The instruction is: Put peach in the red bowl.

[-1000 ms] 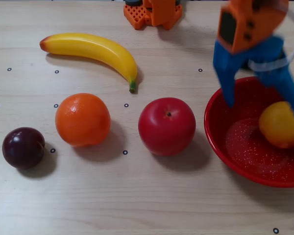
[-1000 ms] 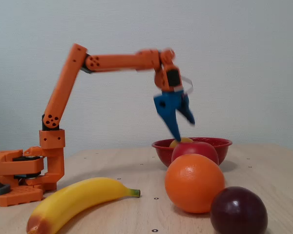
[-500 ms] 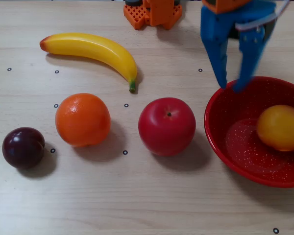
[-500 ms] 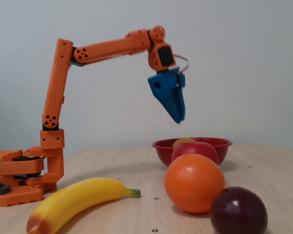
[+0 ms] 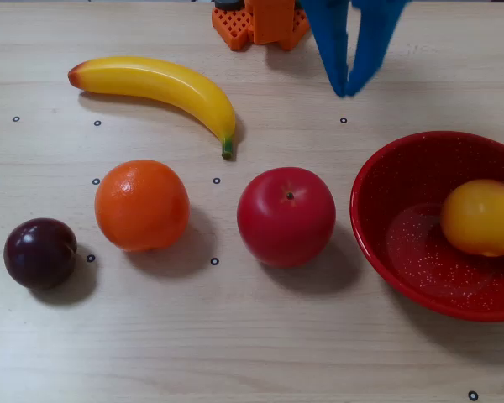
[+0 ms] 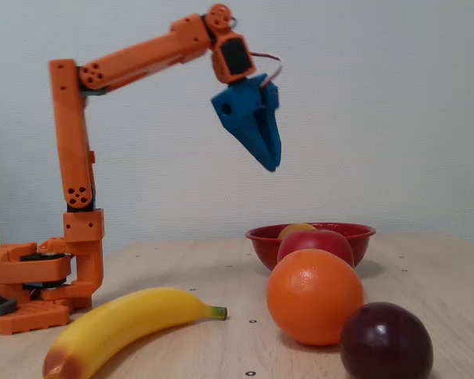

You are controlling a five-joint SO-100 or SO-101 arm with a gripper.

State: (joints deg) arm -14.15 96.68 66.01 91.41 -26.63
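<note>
The yellow-orange peach [image 5: 481,217] lies inside the red bowl [image 5: 403,260] at the right, resting against its right side. In the low side fixed view only the peach's top [image 6: 296,230] shows over the red bowl's rim [image 6: 359,230], behind the apple. My blue gripper [image 5: 347,89] hangs high in the air, up and to the left of the bowl and well clear of it. Its fingers meet at the tips with nothing between them, and the side fixed view shows the gripper [image 6: 272,166] as one closed wedge pointing down.
A red apple [image 5: 286,216] sits just left of the bowl, then an orange [image 5: 141,205] and a dark plum [image 5: 39,253] further left. A banana [image 5: 160,84] lies at the back left. The orange arm base [image 5: 260,21] stands at the back edge.
The gripper has risen out of the bowl, swung back toward the arm base and shut its fingers. The peach stays lying in the bowl.
</note>
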